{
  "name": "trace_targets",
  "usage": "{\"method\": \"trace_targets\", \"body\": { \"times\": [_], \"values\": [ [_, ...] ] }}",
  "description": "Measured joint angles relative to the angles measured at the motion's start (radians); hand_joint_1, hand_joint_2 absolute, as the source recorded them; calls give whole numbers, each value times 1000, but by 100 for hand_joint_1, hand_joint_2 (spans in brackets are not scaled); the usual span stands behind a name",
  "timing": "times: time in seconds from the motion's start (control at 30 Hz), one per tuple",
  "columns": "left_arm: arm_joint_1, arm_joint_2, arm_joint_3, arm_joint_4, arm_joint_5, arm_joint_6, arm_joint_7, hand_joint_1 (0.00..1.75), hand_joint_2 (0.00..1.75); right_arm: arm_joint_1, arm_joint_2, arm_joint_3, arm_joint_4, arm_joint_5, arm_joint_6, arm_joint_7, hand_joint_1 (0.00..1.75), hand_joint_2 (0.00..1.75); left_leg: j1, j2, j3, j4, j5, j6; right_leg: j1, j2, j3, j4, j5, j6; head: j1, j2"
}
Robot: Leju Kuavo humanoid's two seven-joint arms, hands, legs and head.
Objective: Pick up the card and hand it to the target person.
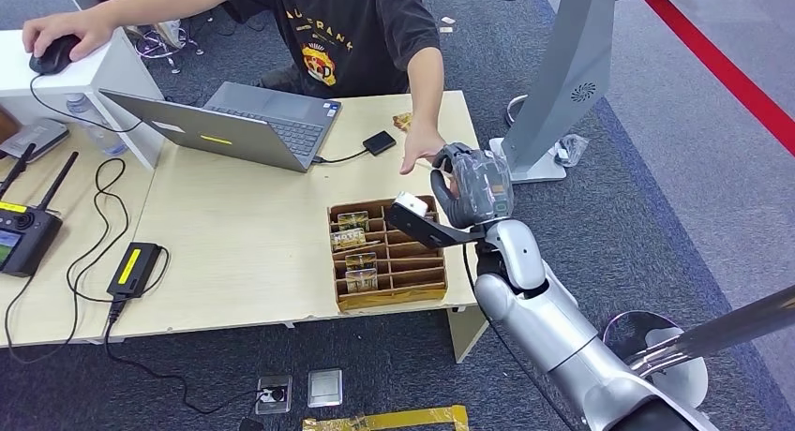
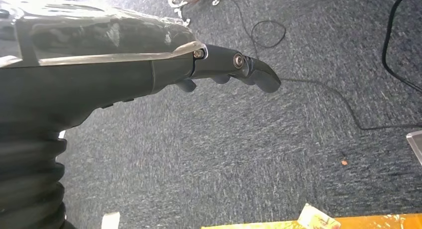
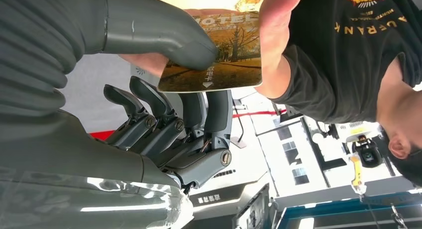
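Note:
The card (image 3: pixel 219 64), printed with a golden tree scene, is pinched between the thumb and fingers of my right hand (image 3: pixel 164 104). A person's hand (image 3: pixel 276 25) closes on the card's far edge at the same time. In the head view my right hand (image 1: pixel 469 183) is raised over the table's right end, meeting the person's outstretched hand (image 1: pixel 422 150). The person (image 1: pixel 356 28), in a black shirt, sits behind the table. My left hand (image 2: pixel 149 64) hangs over the carpet, fingers loosely extended and holding nothing.
A brown slotted card box (image 1: pixel 386 253) with several cards (image 1: pixel 353 220) stands just below my right hand. On the wooden table (image 1: pixel 234 234) are a laptop (image 1: pixel 253 122), a small black box (image 1: pixel 379 141) and a power adapter (image 1: pixel 134 267). A grey stand (image 1: pixel 562 84) rises to the right.

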Motion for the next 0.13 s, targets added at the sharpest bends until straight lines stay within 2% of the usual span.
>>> {"method": "trace_targets", "body": {
  "times": [0.13],
  "values": [
    [-5,0,-2,0,-9,0,8,0,175,-49,24,0,64,-2,-2,-13,175,175,0,0,0,0,0,0,0,0,0,0,0,0,0,0]
  ]
}}
